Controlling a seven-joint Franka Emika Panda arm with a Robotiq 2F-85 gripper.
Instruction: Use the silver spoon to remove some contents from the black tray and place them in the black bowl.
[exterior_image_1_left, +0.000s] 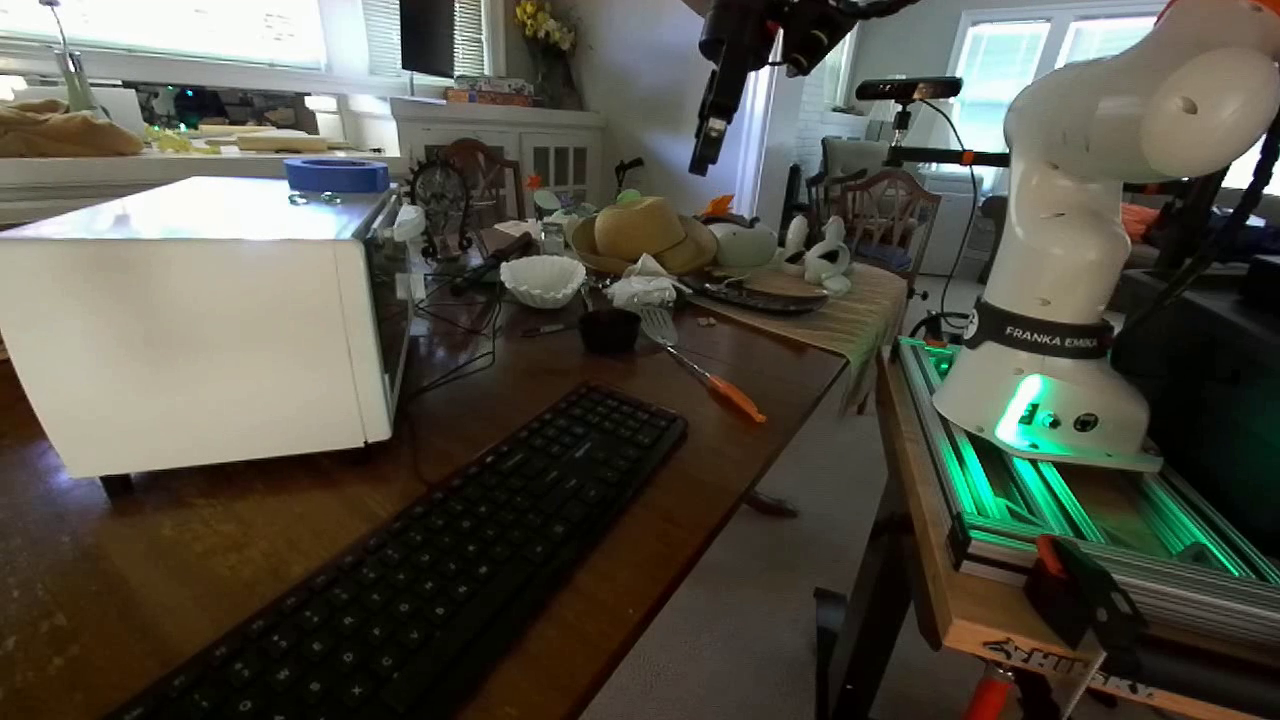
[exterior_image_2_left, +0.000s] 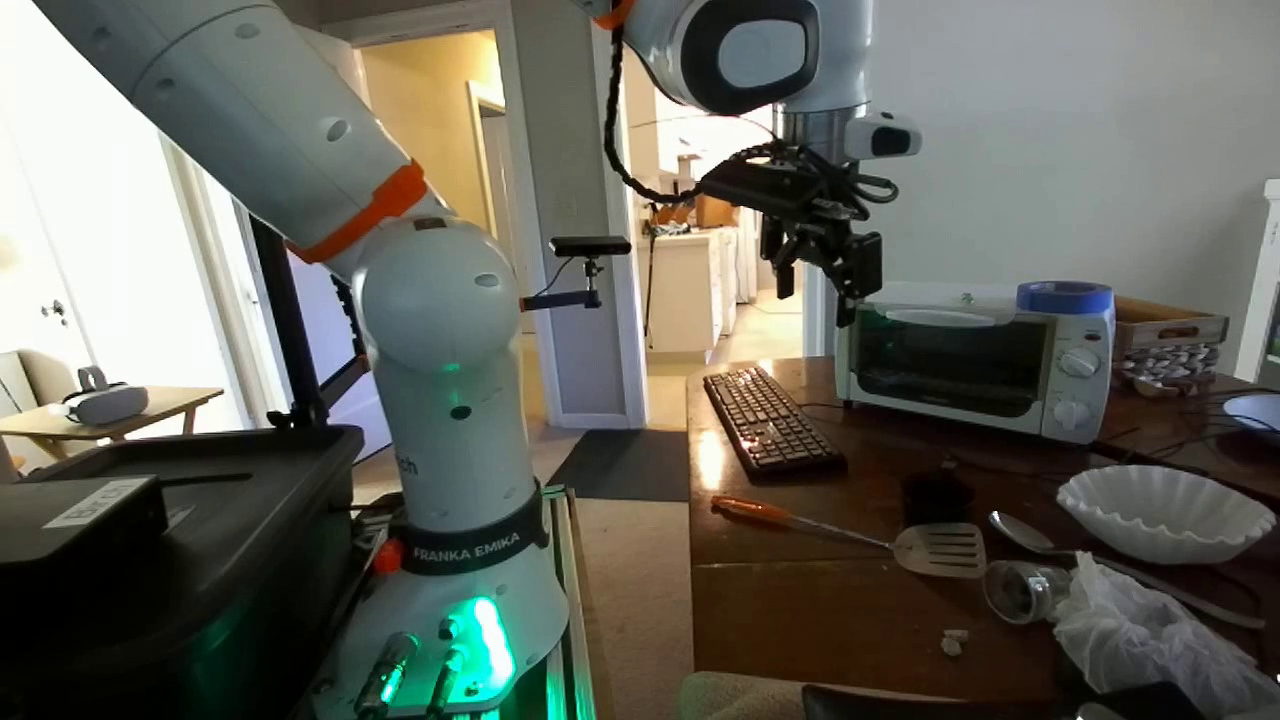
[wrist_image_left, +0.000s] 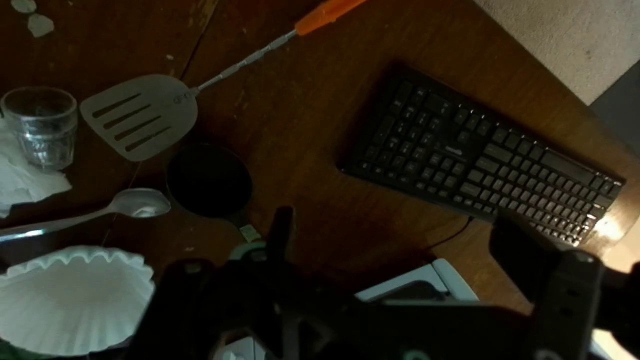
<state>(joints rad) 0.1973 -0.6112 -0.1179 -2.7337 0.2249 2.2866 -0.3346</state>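
The silver spoon lies on the brown table beside the black bowl, and it also shows in an exterior view. The black bowl is small, round and dark inside, with a short handle-like part at its rim; it stands on the table in both exterior views. A dark flat object at the far table end may be the black tray; its contents cannot be made out. My gripper is open and empty, high above the table near the toaster oven in an exterior view.
A spatula with an orange handle lies beside the bowl. A white fluted bowl, a clear glass and crumpled white plastic are near the spoon. A black keyboard and a white toaster oven stand on the table.
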